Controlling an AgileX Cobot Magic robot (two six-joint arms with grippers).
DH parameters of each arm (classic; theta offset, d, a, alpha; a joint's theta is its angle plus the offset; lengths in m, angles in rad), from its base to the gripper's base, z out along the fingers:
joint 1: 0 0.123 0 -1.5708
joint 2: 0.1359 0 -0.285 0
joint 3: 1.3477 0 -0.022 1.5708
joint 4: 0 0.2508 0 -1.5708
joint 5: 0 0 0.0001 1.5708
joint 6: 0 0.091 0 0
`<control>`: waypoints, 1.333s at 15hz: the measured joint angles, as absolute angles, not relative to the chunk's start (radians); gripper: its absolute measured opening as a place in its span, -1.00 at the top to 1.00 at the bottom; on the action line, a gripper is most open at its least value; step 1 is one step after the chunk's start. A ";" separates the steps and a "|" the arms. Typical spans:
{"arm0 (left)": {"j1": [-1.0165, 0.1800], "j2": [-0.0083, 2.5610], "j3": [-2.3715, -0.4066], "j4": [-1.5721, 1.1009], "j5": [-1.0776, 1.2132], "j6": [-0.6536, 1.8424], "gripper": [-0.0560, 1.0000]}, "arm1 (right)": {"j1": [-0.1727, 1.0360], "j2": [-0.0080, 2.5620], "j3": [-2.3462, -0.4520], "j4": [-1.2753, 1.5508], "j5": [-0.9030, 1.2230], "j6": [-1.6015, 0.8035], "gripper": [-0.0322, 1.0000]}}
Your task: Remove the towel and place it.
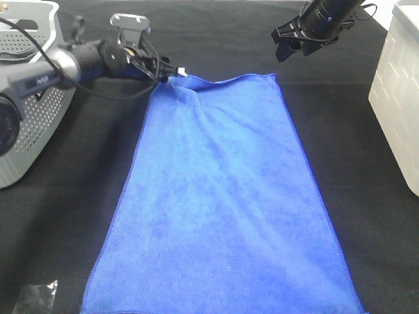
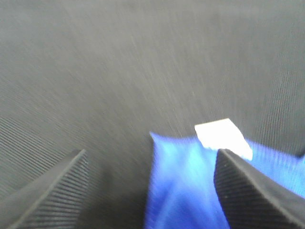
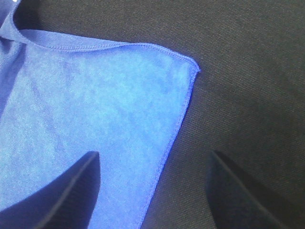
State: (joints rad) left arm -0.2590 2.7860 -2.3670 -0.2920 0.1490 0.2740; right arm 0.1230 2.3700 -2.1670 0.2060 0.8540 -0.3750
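Note:
The towel (image 1: 222, 196) is a bright blue cloth spread flat on the black table cloth (image 1: 340, 131), its long side running from front to back. Its far left corner is bunched up slightly, with a small white tag (image 1: 182, 72) on it. My left gripper (image 1: 163, 73) is down at that corner. In the left wrist view the left gripper (image 2: 152, 155) is open, and the towel corner (image 2: 181, 181) and tag (image 2: 221, 136) lie between the fingers against one pad. My right gripper (image 1: 283, 44) hovers open above the far right corner. In the right wrist view the towel's (image 3: 86, 119) side edge runs between the right gripper's (image 3: 153, 155) fingers.
A grey perforated basket (image 1: 26, 131) stands at the left edge beside the left arm. A white box (image 1: 399, 98) stands at the right edge. A small crumpled bit of clear wrapper (image 1: 36, 297) lies at the front left.

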 joint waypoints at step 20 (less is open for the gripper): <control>-0.246 2.834 -2.367 -0.244 0.125 0.084 0.28 | 0.123 2.370 -2.167 0.202 0.968 -0.375 -0.24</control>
